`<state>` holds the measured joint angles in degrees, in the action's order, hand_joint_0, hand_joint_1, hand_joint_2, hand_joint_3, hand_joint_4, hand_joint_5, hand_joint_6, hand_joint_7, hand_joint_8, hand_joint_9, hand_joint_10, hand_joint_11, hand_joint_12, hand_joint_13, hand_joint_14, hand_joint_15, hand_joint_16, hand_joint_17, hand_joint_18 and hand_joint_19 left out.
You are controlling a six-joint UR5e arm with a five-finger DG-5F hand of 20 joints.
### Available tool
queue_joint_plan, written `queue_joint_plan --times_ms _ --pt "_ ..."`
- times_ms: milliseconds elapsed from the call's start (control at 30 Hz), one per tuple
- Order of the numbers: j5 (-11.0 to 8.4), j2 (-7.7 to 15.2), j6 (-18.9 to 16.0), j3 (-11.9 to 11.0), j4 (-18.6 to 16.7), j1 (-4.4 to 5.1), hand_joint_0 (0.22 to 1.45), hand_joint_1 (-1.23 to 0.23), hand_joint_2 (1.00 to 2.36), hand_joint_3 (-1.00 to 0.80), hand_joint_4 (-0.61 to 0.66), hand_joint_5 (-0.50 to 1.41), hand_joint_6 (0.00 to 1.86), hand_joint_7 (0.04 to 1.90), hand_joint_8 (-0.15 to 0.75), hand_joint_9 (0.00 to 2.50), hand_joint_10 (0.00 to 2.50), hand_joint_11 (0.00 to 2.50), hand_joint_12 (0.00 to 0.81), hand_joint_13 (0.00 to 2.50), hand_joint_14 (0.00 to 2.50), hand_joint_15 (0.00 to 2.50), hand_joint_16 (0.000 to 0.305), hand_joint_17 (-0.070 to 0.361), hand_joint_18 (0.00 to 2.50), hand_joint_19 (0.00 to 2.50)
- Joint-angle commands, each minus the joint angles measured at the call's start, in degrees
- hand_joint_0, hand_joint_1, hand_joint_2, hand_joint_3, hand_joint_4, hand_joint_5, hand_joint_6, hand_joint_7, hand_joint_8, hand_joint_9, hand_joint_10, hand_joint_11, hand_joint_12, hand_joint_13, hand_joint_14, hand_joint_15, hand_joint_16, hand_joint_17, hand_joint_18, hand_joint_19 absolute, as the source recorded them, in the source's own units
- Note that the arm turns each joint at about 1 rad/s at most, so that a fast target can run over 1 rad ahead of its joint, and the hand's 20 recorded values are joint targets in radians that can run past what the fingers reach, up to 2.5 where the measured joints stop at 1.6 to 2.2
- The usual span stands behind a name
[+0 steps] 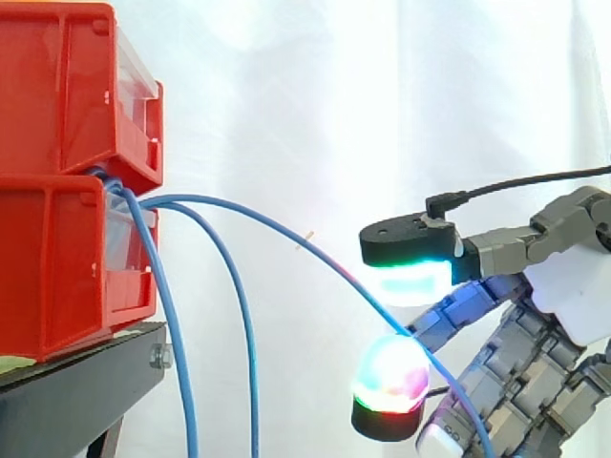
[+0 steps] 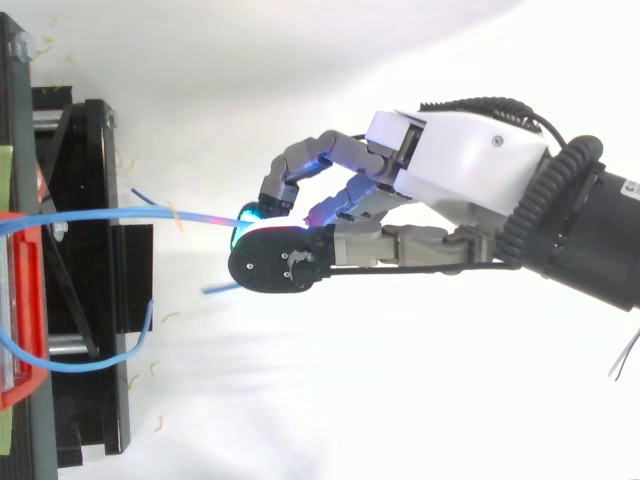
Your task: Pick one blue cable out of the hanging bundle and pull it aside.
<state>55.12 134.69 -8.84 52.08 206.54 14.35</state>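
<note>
Several thin blue cables come out between two stacked red bins [image 1: 57, 239] at the left. One blue cable [image 1: 286, 234] is drawn out to the right in a long arc, away from the others. It runs between the glowing pads of my hand [image 1: 573, 296] and drops below them. In the top view this same cable [image 2: 120, 216] stretches from the bins to the curled fingers of my hand [image 2: 470, 165], which pinch it against the thumb. Two other blue cables [image 1: 181, 363] [image 1: 250, 382] hang straight down near the bins.
The bins rest on a black stand [image 1: 76, 382], seen from above as a black frame [image 2: 90, 200] at the left. A slack blue loop [image 2: 80, 365] lies over the stand's lower part. A white curtain fills the background.
</note>
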Motion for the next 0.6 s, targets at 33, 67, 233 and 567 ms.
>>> queue_joint_plan --times_ms 33,67,233,567 --pt "-0.02 0.66 2.51 -0.14 -2.81 -0.2 0.51 -0.51 1.0 -0.46 0.07 -0.09 0.79 0.84 0.263 0.85 0.01 0.3 0.422 0.71 0.02 0.49 0.06 0.136 0.55 0.75" --pt "-0.02 0.66 2.51 -0.14 -2.81 -0.29 0.51 -0.51 1.0 -0.46 0.07 -0.09 0.79 0.84 0.26 0.85 0.01 0.3 0.421 0.71 0.02 0.49 0.06 0.136 0.55 0.76" --pt "-0.1 1.63 5.76 -0.14 -7.38 -0.29 0.51 -0.51 1.0 -0.47 0.07 -0.09 0.79 0.84 0.262 0.84 0.01 0.29 0.421 0.71 0.02 0.5 0.06 0.136 0.55 0.75" --pt "-0.37 1.54 5.67 -2.07 -6.5 -0.55 0.52 -0.53 1.0 -0.44 0.06 -0.09 0.8 0.85 0.257 0.83 0.01 0.3 0.418 0.71 0.02 0.49 0.059 0.134 0.56 0.75"
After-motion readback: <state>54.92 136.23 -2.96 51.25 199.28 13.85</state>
